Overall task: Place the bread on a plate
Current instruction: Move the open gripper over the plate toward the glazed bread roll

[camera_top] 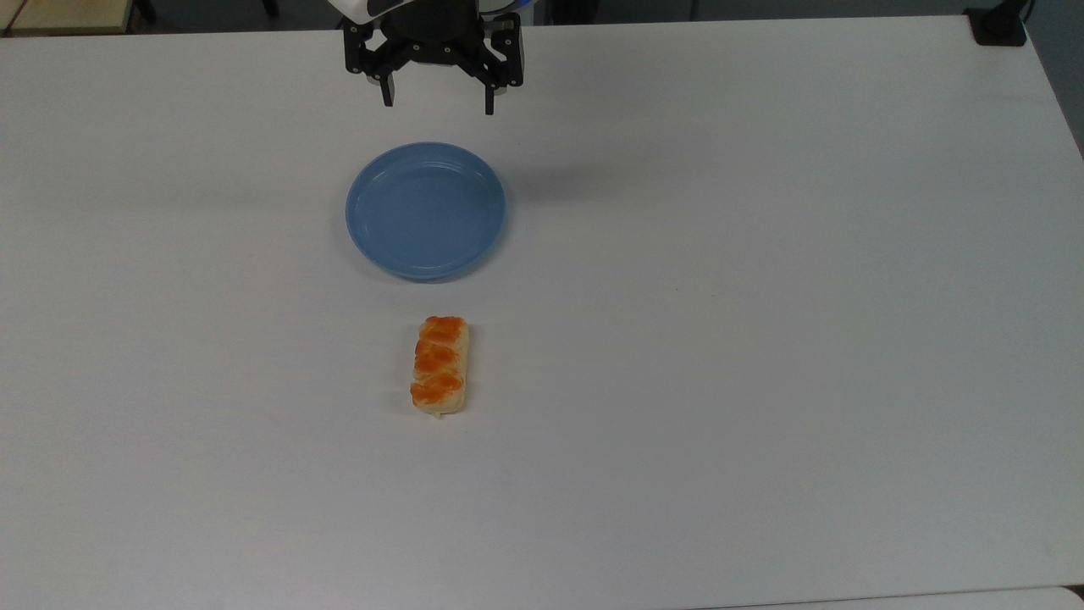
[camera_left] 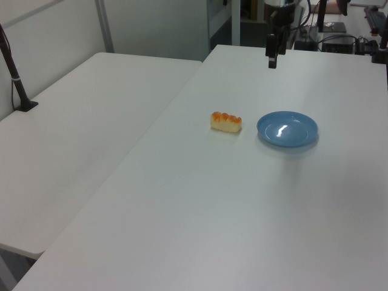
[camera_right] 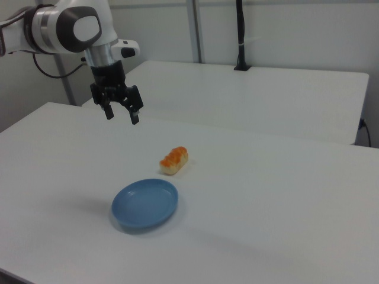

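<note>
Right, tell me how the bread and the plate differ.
The bread is a small oblong bar, pale yellow with orange-brown bumps on top; the plate is round, plain blue and glossy. The plate is wider than the bread is long. The bread stands taller; the plate is shallow with a raised rim. Both rest apart on the white table.

Tabletop (camera_top: 762,339): white, plain, matte surface. Two items rest directly on it. Plate (camera_top: 425,210): round, blue, shallow, raised rim, nothing in it. Bread (camera_top: 440,365): small oblong bar, pale yellow, with three orange-brown bumps on top, lying flat. In the top view the bread sits below the plate, near it but apart, long axis pointing towards the plate. In the left view the bread (camera_left: 226,121) lies just left of the plate (camera_left: 287,129).
</note>
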You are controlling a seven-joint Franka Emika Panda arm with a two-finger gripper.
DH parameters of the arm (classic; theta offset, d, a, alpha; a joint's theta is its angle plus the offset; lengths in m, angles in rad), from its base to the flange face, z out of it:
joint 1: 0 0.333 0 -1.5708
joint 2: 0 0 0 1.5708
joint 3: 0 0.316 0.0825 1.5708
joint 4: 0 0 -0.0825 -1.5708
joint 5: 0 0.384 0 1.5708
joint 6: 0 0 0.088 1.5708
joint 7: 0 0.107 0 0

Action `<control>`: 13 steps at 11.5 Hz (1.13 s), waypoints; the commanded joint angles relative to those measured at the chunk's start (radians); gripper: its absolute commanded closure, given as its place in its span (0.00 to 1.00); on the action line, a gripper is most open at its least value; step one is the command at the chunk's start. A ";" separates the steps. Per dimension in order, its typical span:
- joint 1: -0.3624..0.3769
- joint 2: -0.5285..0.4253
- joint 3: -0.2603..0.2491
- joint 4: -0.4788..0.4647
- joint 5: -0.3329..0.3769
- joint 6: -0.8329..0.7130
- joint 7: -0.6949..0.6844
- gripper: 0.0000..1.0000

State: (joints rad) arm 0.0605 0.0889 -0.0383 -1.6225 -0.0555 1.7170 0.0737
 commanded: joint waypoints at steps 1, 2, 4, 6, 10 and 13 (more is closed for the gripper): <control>0.002 0.042 -0.014 0.028 0.034 0.009 0.026 0.00; 0.004 0.043 -0.014 0.029 0.040 0.007 0.026 0.00; 0.004 0.043 -0.015 0.029 0.039 0.009 0.015 0.00; 0.005 0.043 -0.015 0.029 0.036 0.007 0.012 0.00; 0.008 0.096 -0.047 0.068 0.039 0.013 -0.043 0.00; 0.005 0.242 -0.061 0.116 0.034 0.213 -0.057 0.00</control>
State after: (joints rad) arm 0.0558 0.2179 -0.0765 -1.5580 -0.0371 1.7927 0.0392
